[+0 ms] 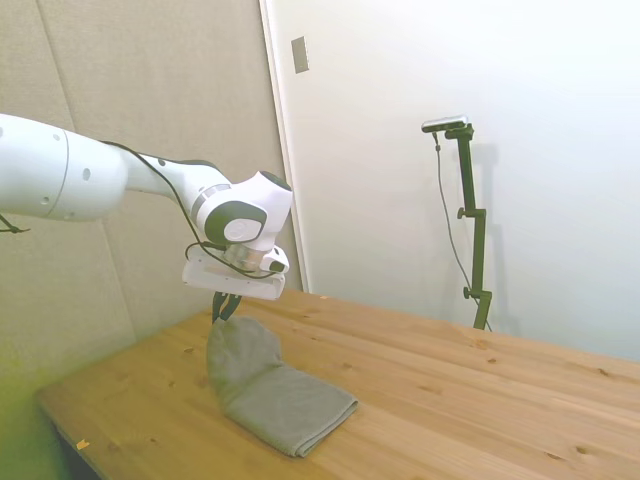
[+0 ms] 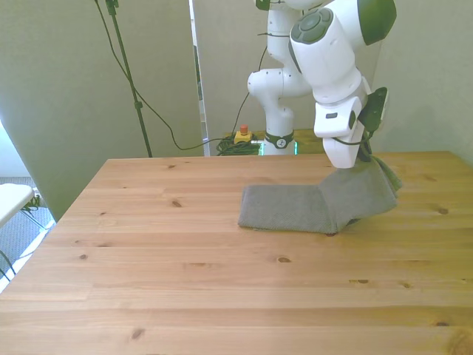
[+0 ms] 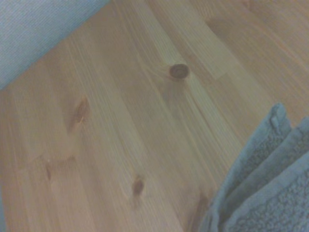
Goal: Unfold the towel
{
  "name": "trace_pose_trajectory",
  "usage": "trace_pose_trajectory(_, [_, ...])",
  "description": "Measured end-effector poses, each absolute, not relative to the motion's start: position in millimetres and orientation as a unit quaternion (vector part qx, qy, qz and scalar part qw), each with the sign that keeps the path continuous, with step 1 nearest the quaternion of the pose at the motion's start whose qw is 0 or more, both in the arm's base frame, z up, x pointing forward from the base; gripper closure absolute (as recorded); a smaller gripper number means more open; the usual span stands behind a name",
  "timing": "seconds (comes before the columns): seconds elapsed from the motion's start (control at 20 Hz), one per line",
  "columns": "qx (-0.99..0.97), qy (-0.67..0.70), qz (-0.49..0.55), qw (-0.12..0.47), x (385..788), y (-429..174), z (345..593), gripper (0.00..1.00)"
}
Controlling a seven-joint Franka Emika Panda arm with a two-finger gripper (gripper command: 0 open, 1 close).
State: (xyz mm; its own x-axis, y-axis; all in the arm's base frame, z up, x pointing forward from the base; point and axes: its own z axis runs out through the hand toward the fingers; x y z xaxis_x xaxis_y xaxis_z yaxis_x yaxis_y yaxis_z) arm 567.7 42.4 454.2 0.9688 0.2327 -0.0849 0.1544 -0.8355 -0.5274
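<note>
Near the table (image 1: 450,400) end closest to the arm, the tool (image 1: 224,308) is pinching one end of the towel (image 1: 275,395) and holding that end raised off the wood. Its fingers are closing on the cloth, as the side view shows. From the lifted end the towel is sloping down, and its other part is lying flat and folded on the table. On the front view's right, the raised end (image 2: 362,194) is hanging beneath the tool (image 2: 363,157). Stacked towel layers (image 3: 270,193) are showing over bare wood in the wrist view.
</note>
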Motion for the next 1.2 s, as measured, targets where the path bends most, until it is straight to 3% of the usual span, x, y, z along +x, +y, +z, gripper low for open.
trace_pose_trajectory(0.5, [-0.945, -0.118, 0.101, 0.289, 575, 70, 456, 0.00])
trace_pose_trajectory(0.7, [-0.963, -0.037, 0.067, 0.259, 586, 92, 463, 0.00])
trace_pose_trajectory(0.85, [-0.974, 0.021, 0.036, 0.224, 590, 107, 446, 0.00])
trace_pose_trajectory(1.0, [-0.976, 0.085, 0.022, 0.197, 570, 93, 435, 0.00])
trace_pose_trajectory(1.2, [-0.972, 0.163, -0.016, 0.169, 516, 73, 461, 0.00])
